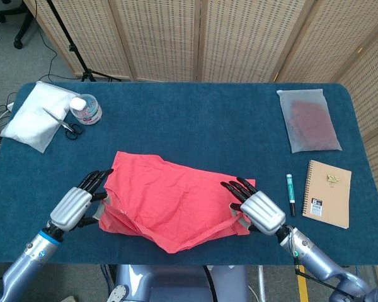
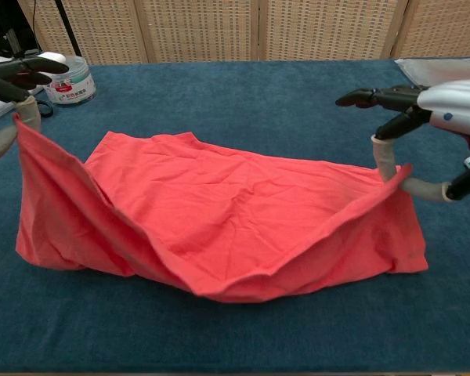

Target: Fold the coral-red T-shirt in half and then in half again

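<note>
Over the near edge of the table, the first fold was under way but not finished.

Each hand pinched a near corner of the coral-red T-shirt (image 1: pixel 176 198): the left hand (image 1: pixel 75 204) held one corner raised on its side, the right hand (image 1: pixel 255 207) the other, remaining fingers spread. Between them the lifted hem sagged in a loose arc, while the far half lay flat on the blue table (image 1: pixel 195 119). By my reckoning, the hem had yet to be laid across, and the second halving was untouched. Scissors (image 1: pixel 66 126), a pen (image 1: pixel 290 194) and a notebook (image 1: pixel 327 192) sat well apart.
</note>
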`<move>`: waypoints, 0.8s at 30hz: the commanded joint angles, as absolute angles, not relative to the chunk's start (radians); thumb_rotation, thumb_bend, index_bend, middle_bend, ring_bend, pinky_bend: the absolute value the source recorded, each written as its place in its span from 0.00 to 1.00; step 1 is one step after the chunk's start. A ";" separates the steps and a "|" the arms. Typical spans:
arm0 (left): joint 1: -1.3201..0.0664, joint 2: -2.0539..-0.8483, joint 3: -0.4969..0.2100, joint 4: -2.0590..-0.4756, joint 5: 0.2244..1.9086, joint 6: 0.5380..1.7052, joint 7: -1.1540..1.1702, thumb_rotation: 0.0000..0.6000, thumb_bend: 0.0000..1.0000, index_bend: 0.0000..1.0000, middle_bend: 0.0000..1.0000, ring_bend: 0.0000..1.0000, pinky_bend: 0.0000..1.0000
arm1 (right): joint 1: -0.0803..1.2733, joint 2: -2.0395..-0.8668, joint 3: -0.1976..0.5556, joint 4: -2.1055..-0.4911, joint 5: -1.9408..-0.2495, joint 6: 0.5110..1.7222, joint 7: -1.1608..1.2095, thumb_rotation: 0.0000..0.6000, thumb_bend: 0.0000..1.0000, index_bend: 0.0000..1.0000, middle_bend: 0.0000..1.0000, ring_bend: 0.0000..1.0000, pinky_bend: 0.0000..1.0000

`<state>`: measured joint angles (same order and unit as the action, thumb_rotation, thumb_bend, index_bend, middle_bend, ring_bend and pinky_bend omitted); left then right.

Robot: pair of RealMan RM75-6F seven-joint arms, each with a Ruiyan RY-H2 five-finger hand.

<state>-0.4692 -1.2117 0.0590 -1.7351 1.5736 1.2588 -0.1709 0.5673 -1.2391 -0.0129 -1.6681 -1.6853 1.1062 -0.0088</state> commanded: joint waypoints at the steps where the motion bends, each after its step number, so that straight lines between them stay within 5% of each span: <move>1: -0.536 -1.210 -0.029 -1.751 1.423 1.137 -0.090 1.00 0.64 0.73 0.00 0.00 0.00 | 0.619 -1.252 0.058 -1.658 -1.563 1.009 -0.023 1.00 0.54 0.64 0.02 0.00 0.00; 24: -0.650 -1.376 -0.151 -1.492 1.223 0.952 -0.079 1.00 0.65 0.73 0.00 0.00 0.00 | 0.733 -1.485 0.140 -1.295 -1.279 0.781 -0.042 1.00 0.54 0.64 0.02 0.00 0.00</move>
